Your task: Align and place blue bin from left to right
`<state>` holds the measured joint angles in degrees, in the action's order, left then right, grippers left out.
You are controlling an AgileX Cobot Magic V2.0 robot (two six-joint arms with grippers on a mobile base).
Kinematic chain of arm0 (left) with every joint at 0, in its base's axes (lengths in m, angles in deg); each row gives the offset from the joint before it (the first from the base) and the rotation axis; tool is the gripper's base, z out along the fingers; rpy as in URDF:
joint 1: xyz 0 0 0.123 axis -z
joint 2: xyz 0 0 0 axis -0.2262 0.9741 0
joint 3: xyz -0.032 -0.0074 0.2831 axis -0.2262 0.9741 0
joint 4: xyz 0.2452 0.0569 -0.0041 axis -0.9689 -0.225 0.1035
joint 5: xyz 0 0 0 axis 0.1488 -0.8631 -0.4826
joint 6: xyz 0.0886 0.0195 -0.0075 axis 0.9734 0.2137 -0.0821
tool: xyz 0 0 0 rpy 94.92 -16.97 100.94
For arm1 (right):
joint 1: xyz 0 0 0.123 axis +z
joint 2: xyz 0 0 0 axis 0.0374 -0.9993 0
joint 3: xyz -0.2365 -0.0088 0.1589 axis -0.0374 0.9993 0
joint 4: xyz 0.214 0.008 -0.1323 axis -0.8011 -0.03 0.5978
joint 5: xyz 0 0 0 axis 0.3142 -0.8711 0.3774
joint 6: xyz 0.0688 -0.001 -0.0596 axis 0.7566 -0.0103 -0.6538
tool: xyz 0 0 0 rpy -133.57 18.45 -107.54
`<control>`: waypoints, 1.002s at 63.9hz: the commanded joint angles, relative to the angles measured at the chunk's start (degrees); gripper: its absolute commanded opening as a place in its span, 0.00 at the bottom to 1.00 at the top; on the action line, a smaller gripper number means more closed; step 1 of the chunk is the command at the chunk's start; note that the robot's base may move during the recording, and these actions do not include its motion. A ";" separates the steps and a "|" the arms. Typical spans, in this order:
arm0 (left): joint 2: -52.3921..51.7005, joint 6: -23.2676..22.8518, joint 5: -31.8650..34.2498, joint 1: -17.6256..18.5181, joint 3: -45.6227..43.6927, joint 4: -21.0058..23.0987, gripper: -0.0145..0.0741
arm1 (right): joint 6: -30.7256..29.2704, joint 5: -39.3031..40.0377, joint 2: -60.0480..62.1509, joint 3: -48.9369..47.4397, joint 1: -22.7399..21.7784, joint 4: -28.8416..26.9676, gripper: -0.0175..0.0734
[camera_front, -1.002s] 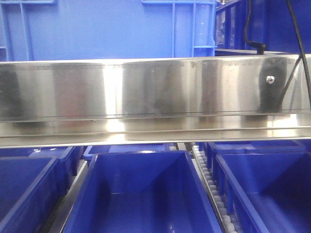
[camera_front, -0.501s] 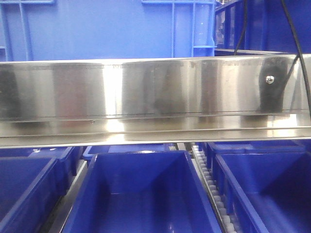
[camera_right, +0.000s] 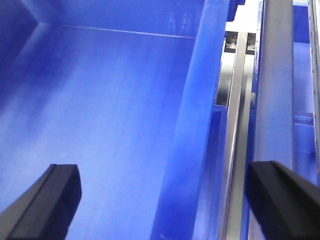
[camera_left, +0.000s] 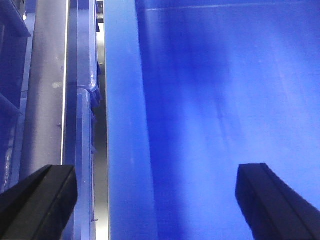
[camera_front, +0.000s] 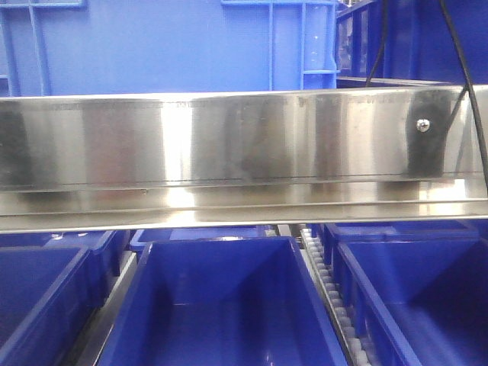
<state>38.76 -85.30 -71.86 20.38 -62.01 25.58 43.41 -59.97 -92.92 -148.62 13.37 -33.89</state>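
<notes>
Front-facing view: the blue bin is seen at the top, behind a shiny steel rail by which its lower part is hidden. Below, darker bins are lined up, and black cables are seen at upper right. The left gripper and right gripper are spread wide, with nothing held. A bin wall is seen between each pair of fingers.

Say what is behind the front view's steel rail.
A large blue bin stands behind the steel rail, another blue crate to its right. The rail hides their lower parts and whatever they rest on.
</notes>
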 commanded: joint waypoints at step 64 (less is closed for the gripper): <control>-6.38 0.16 0.49 -0.17 -2.78 0.67 0.15 | -0.56 -5.28 1.91 -7.93 0.01 0.26 0.11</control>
<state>36.42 -87.12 -73.46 20.38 -62.74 26.45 44.26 -67.81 -93.11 -153.76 13.60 -34.61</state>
